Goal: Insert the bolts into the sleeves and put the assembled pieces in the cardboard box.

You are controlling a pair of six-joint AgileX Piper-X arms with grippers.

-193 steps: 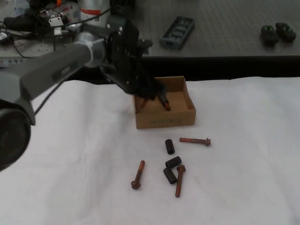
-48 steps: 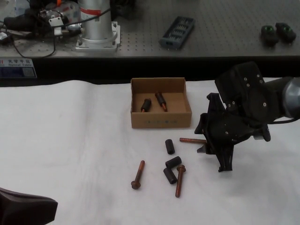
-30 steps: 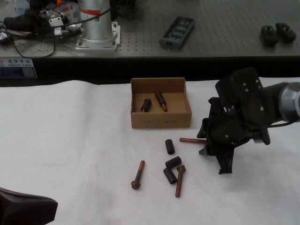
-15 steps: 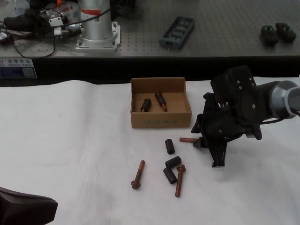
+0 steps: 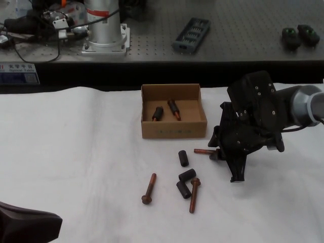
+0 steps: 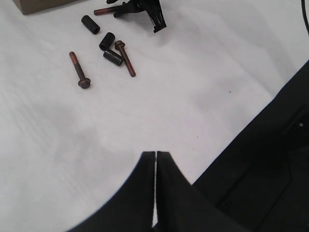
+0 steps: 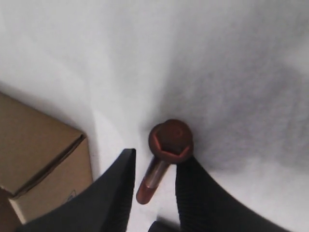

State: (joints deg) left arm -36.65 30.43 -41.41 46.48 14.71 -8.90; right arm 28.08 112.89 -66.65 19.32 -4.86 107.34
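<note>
Right gripper (image 7: 157, 164) astride bolt (image 7: 170, 137), cardboard box (image 7: 38, 145) corner just beside

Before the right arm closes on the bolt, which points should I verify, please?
1. Bolt inside the right gripper: ok, shaft between its fingers.
2. Fingers open: ok.
3. One finger touching the bolt head: cannot tell.
4. Cardboard box apart from the fingers: ok.
5. Loose sleeves nearby on the cloth: ok, three.
6. Left gripper away from the bolt: ok, shut.
</note>
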